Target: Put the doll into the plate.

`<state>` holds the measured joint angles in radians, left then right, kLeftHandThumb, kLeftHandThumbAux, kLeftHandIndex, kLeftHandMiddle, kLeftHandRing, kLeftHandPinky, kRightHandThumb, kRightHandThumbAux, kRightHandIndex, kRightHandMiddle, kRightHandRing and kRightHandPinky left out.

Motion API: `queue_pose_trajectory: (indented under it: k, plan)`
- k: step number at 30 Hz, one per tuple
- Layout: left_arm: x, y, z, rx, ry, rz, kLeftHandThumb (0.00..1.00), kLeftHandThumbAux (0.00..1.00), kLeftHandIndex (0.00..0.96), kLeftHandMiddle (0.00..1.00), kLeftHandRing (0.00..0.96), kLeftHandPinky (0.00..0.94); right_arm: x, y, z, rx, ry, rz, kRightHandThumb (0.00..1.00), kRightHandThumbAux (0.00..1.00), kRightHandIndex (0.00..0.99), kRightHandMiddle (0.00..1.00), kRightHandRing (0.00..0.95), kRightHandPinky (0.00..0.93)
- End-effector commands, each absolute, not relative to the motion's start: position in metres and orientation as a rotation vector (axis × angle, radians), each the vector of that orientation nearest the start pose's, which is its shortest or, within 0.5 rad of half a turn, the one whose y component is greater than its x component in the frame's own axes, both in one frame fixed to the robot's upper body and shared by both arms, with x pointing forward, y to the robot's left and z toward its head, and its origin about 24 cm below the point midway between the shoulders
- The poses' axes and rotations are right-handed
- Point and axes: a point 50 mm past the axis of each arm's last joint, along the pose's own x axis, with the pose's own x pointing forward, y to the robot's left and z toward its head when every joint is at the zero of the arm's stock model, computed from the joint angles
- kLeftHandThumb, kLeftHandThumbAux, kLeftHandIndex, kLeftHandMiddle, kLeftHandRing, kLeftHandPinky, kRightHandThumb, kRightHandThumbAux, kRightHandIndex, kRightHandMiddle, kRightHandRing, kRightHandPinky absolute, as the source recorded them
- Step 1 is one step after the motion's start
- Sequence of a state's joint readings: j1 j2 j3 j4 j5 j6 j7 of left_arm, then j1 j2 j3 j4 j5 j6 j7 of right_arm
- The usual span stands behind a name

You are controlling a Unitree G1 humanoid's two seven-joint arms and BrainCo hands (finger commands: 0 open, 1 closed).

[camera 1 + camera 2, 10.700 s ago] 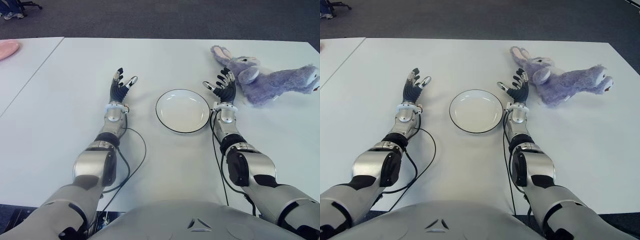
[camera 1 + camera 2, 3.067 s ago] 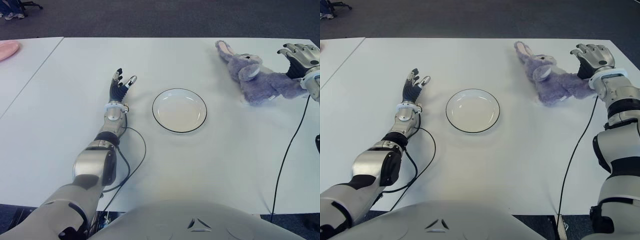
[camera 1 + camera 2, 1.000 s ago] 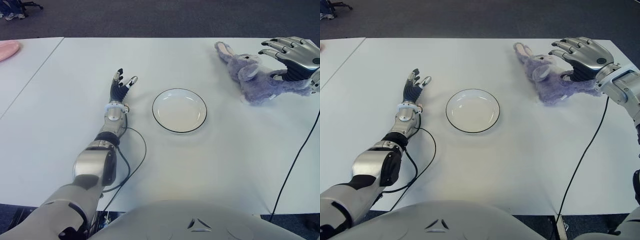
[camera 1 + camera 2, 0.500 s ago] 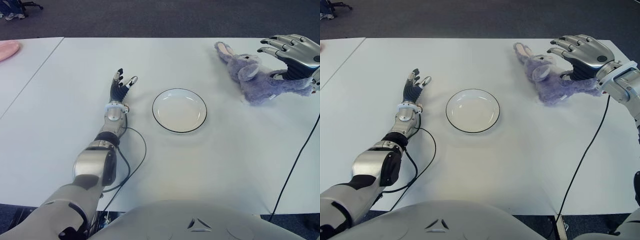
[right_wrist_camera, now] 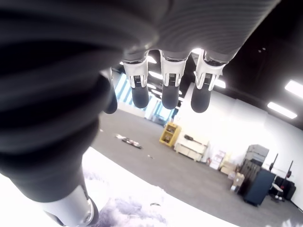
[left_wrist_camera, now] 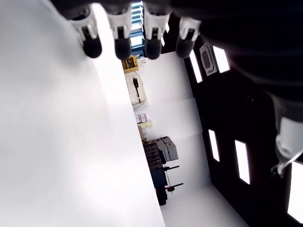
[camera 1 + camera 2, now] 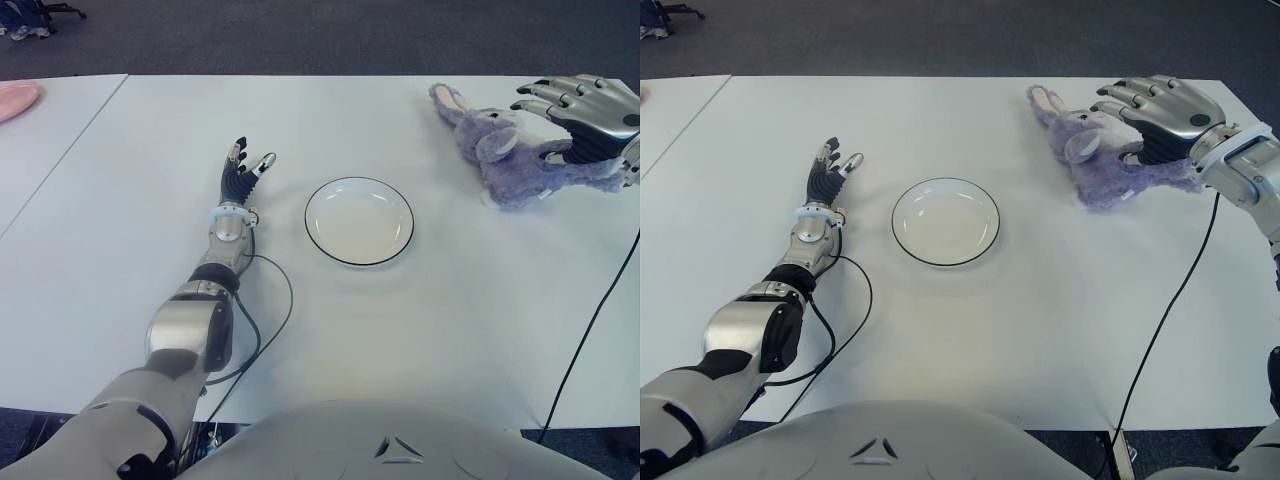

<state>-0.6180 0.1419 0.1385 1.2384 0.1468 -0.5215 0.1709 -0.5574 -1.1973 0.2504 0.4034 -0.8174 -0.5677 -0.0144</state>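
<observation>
The doll [image 7: 520,158], a purple plush rabbit, is seen lying on the white bench [image 7: 420,330] toward its far right corner, ears pointed to the far edge and body stretched toward the right edge. The right robot hand [image 7: 1165,112] is held over the doll's rear half with its fingers [image 5: 170,92] spread and extended; nothing is gripped by it, and contact with the plush cannot be confirmed. In the right wrist view a patch of purple fur is visible beneath the outstretched fingertips.

The plate [image 7: 359,221], white with a dark rim, is set near the middle of the bench, well apart from the doll, with a stretch of bare surface between the two. Wide bare surface is also found in front of the plate toward the near edge.

The left robot hand [image 7: 243,170] is shown to the left of the plate, fingers spread and holding nothing. A black cable [image 7: 268,320] is looped along the left forearm. A second bench [image 7: 30,160] is seen at the left, separated by a narrow seam, with a pink object [image 7: 15,98] at its far edge.
</observation>
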Motion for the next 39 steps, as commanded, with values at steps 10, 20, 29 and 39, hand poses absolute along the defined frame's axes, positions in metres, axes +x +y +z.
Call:
queue_pose_trajectory:
  k: [10,20,29,39]
  plan:
    - [0.258,0.176,-0.087,0.193,0.510,0.106,0.000,0.495,0.023,0.054,0.040,0.029,0.297,-0.316,0.149,-1.926,-0.114,0.410,0.334,0.766,0.093,0.025,0.065,0.164]
    - [0.257,0.179,-0.087,0.203,0.513,0.105,0.000,0.500,0.019,0.049,0.039,0.034,0.290,-0.328,0.132,-1.874,-0.011,0.430,0.339,0.763,0.100,0.022,0.083,0.210]
    - [0.257,0.181,-0.087,0.197,0.516,0.106,0.000,0.514,0.022,0.054,0.048,0.043,0.284,-0.338,0.111,-1.819,0.079,0.411,0.337,0.762,0.104,0.018,0.084,0.200]
    - [0.257,0.182,-0.086,0.180,0.509,0.109,0.000,0.521,0.023,0.060,0.052,0.040,0.282,-0.342,0.100,-1.771,0.114,0.393,0.337,0.767,0.120,0.020,0.083,0.204]
